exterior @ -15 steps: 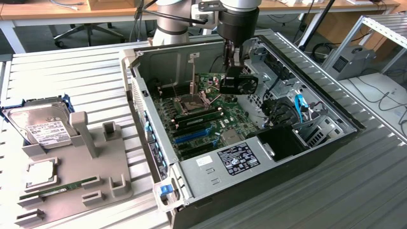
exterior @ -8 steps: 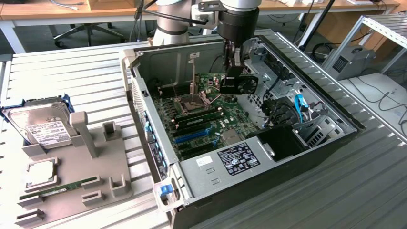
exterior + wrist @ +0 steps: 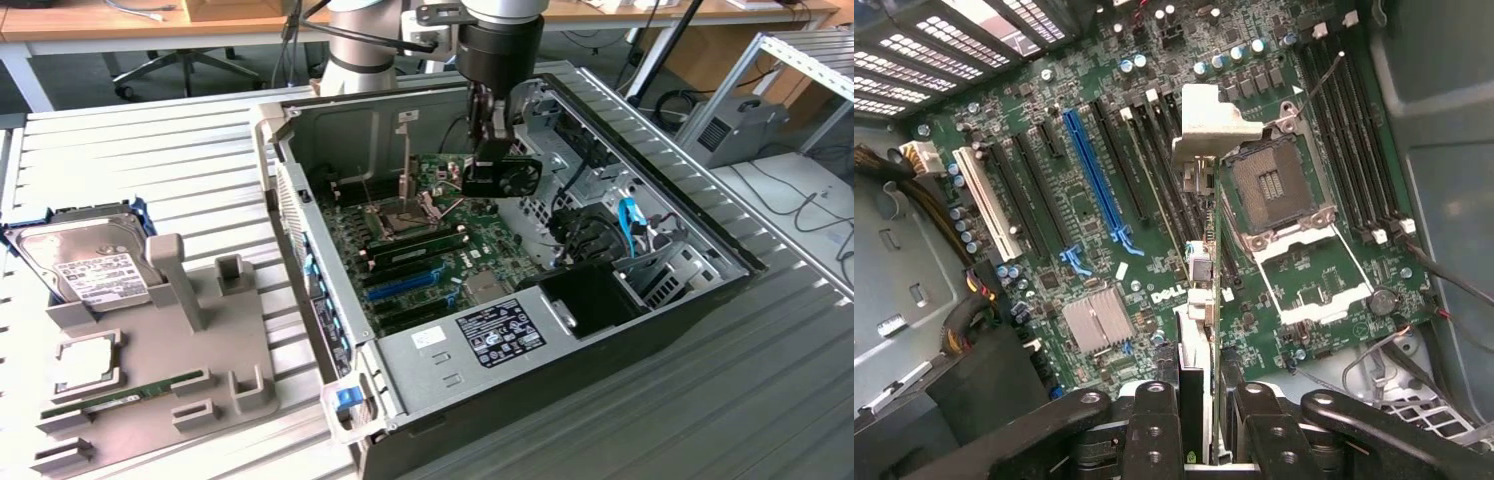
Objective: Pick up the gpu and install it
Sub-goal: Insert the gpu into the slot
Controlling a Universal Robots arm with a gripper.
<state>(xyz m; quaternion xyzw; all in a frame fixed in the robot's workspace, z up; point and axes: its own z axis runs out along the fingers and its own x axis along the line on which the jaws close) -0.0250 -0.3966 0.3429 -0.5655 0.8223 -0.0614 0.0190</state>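
I hang over the open computer case [image 3: 400, 130] with my gripper [image 3: 489, 140] clamped on the gpu [image 3: 502, 172], which I hold on edge in the air above the motherboard [image 3: 441, 250], its black fan facing the exterior camera. Seen from my wrist, my fingers [image 3: 1154, 430] pinch the card [image 3: 1199, 290] from both sides, and its silver bracket [image 3: 1214, 125] points away from me, over the slots beside the empty processor socket [image 3: 1274, 185]. The long blue slot [image 3: 1094, 175] lies near, off to one side. Outside the case, on the exterior view's left, a grey holder [image 3: 160, 370] carries a hard drive [image 3: 87, 265] and a memory stick [image 3: 127, 393].
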